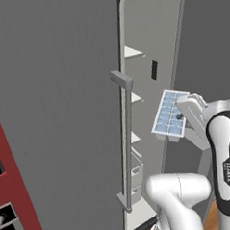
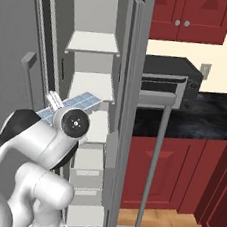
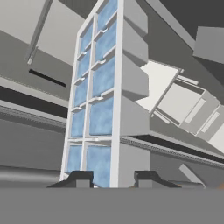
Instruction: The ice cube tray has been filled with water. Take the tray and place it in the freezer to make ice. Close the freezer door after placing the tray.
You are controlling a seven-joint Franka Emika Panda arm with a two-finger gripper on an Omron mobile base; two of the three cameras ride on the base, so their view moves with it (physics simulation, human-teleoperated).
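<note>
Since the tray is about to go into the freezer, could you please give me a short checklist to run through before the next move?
1. Grip: the gripper is shut on the ice cube tray at the middle of one long side. Ok.
2. Water: the cells look pale blue and full, and no spill is visible. Ok.
3. Tray level: it is tilted in the left base view. Not ok.
4. Freezer access: the freezer door stands open. Ok.
5. Landing spot: the white shelves look bare. Ok.
6. Clearance between the tray and the door edge: cannot tell.
</note>
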